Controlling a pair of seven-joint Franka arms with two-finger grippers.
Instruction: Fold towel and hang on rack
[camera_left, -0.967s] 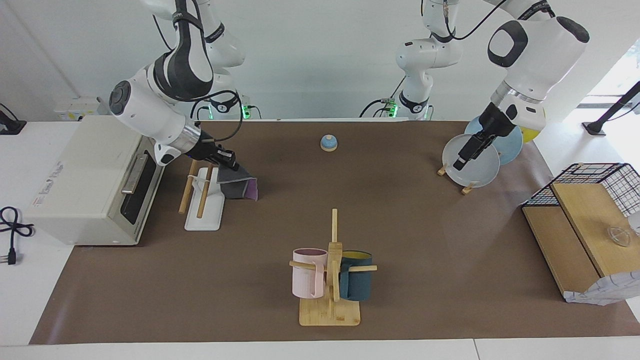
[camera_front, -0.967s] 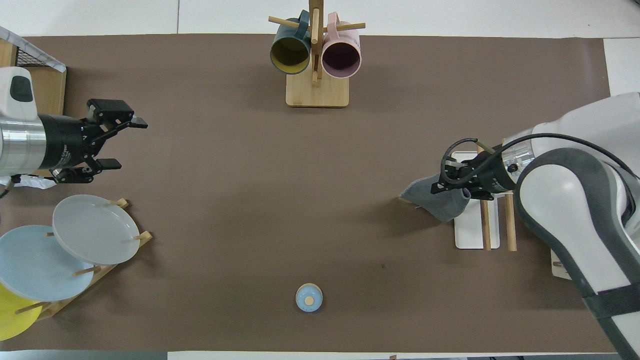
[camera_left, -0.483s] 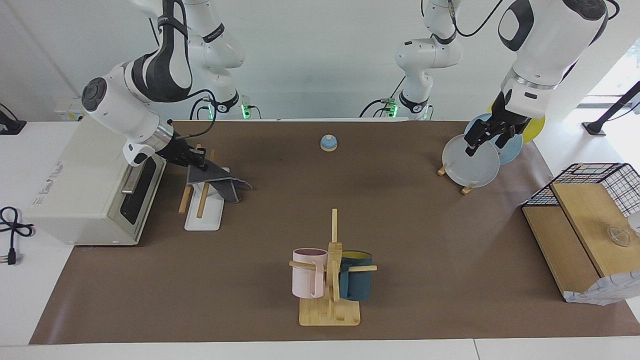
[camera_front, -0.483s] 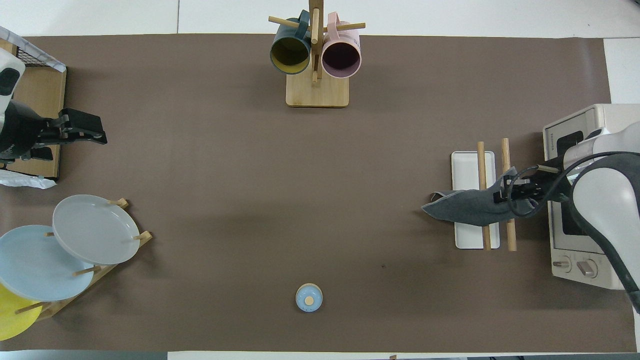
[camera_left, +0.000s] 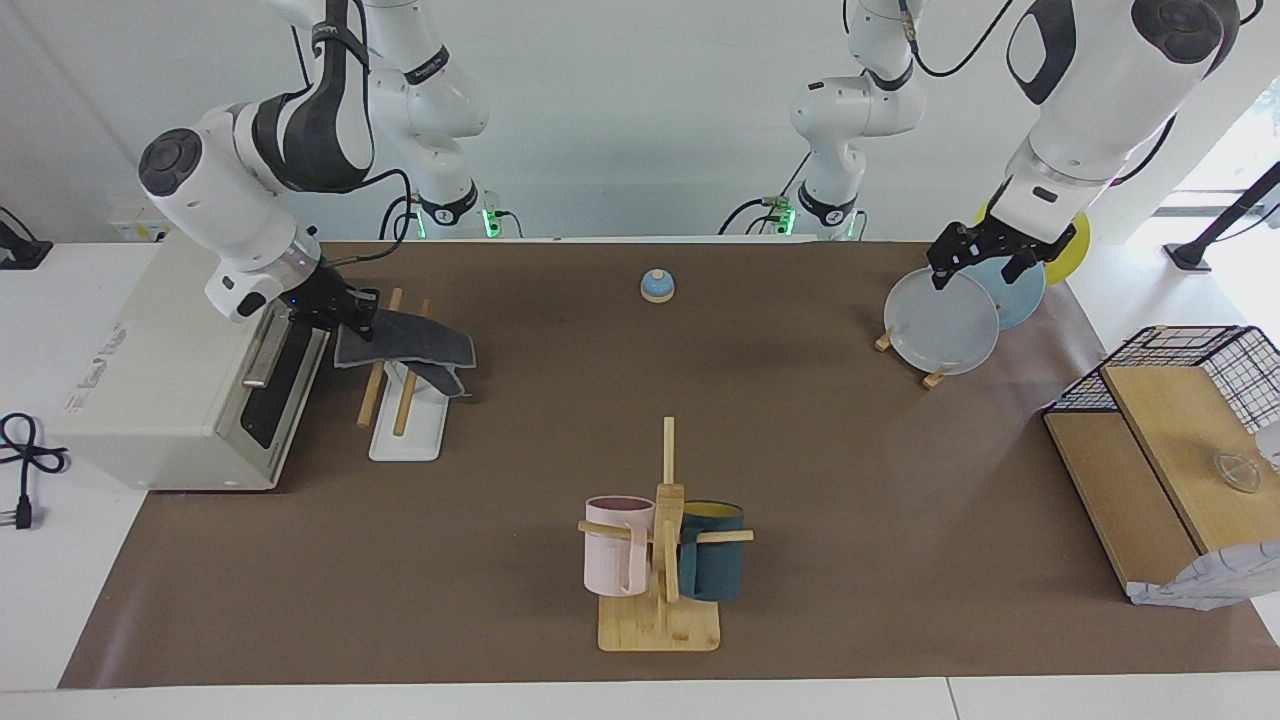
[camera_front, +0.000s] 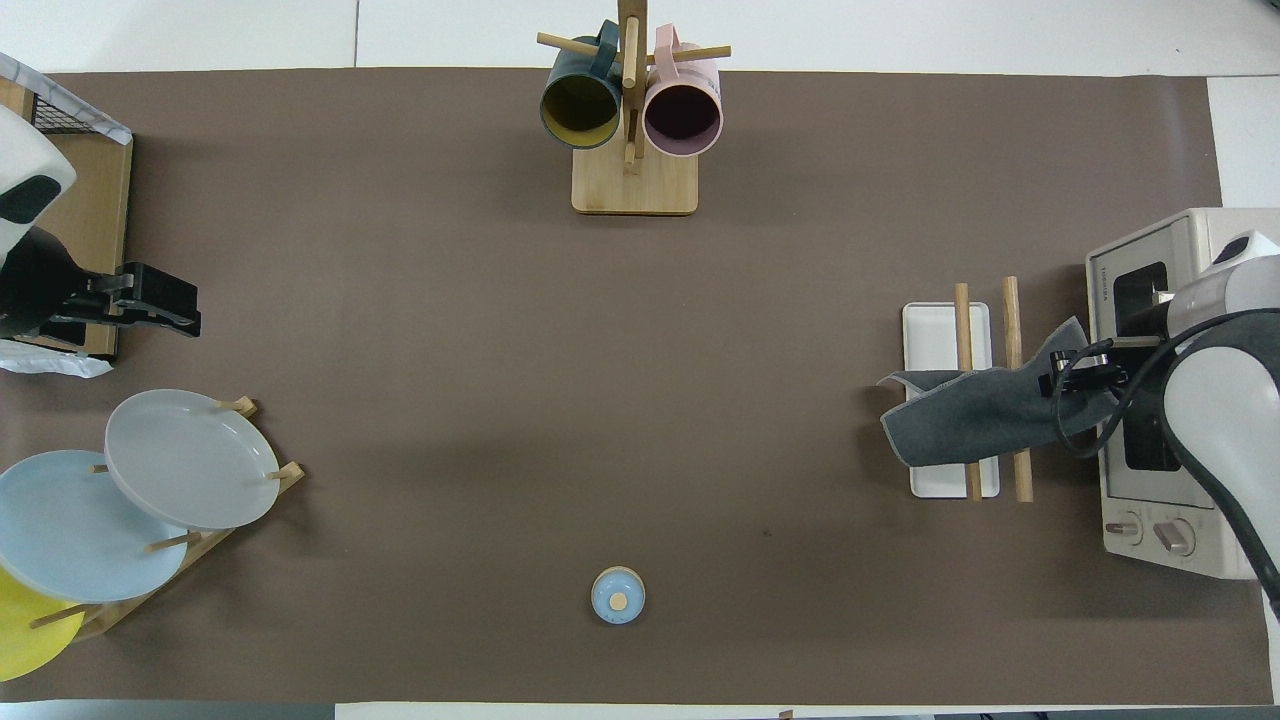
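Observation:
The towel (camera_left: 405, 343) (camera_front: 965, 425) shows its dark grey face and stretches across both wooden rods of the rack (camera_left: 410, 430) (camera_front: 940, 330). One free flap hangs down at the side of the rack toward the table's middle. My right gripper (camera_left: 348, 312) (camera_front: 1068, 385) is shut on the towel's edge, over the gap between the rack and the toaster oven. Whether the cloth rests on the rods I cannot tell. My left gripper (camera_left: 975, 268) (camera_front: 180, 318) waits open and empty beside the plates.
A toaster oven (camera_left: 170, 360) (camera_front: 1165, 400) stands right beside the rack. A mug tree (camera_left: 660, 560) (camera_front: 632, 130) is at the table's edge farthest from the robots. A plate stand (camera_left: 945, 320) (camera_front: 180, 460), a blue bell (camera_left: 657, 286) (camera_front: 618, 595) and a wire basket (camera_left: 1200, 350) also stand here.
My right gripper has carried the towel from beside the rack across both rods toward the oven. My left gripper has risen and drawn back beside the plates.

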